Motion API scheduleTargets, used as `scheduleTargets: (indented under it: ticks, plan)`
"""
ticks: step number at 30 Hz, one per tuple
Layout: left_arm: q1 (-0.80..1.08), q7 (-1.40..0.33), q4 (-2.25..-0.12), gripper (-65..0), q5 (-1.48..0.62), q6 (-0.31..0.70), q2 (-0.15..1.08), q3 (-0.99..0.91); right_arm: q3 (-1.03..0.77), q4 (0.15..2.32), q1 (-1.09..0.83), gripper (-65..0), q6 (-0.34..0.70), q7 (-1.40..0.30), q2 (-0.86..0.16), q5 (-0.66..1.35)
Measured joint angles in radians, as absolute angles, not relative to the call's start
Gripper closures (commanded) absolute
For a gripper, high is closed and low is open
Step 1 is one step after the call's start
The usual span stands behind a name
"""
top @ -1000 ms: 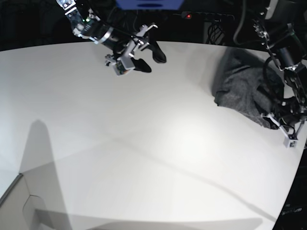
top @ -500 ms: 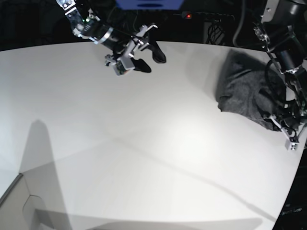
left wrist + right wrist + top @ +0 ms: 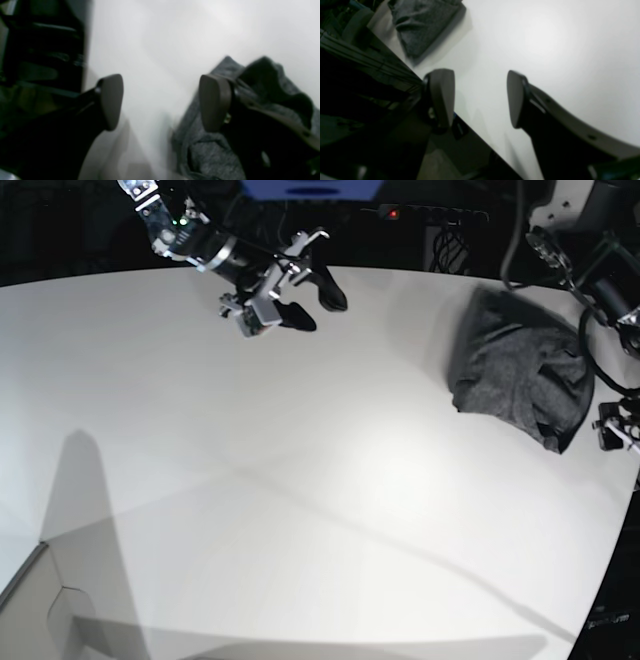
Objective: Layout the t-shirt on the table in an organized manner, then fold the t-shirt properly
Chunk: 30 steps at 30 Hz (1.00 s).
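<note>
T-shirt (image 3: pixel 515 365): crumpled heap near the tabletop (image 3: pixel 300 480) far edge, neither laid out nor folded. Left end effector (image 3: pixel 162 102): released, empty, beside heap. Right end effector (image 3: pixel 480 100): released, empty, well apart.

The left gripper (image 3: pixel 618 425) is cut off at the base view's right edge. In the blurred left wrist view, its finger hides part of the shirt (image 3: pixel 207 150).

Base view: high, wide, looking down across the whole desk (image 3: pixel 300 480). Both wrist views: close behind each gripper's fingers, facing down at the desk. All three share the t-shirt (image 3: pixel 515 375).
</note>
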<state>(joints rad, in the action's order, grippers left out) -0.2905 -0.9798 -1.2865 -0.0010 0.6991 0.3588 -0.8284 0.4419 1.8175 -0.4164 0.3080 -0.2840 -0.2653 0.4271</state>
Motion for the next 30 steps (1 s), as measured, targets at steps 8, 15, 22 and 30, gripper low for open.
scheduleTargets:
  ticks: [8, 15, 22, 30]
  plan:
    - [-0.194, -0.989, -1.292, -46.1, -0.035, 0.7, 0.32, -0.823, 0.442, 1.818, -0.417, -33.5, 0.308, -0.287, -0.265, 0.427]
    - [-0.17, -0.98, -1.248, -46.2, -0.117, 0.7, 0.333, -0.818, 0.442, 1.818, -0.428, -33.5, 0.308, -0.284, -0.266, 0.427]
    - [-0.17, -0.924, -1.187, -46.2, -0.117, 0.7, 0.332, -0.813, 0.442, 1.818, -0.429, -33.5, 0.308, -0.284, -0.266, 0.427]
    - [-0.178, -0.894, -1.106, -46.1, -0.132, 0.7, 0.358, -0.731, 0.442, 1.818, -0.43, -33.5, 0.308, -0.284, -0.266, 0.427]
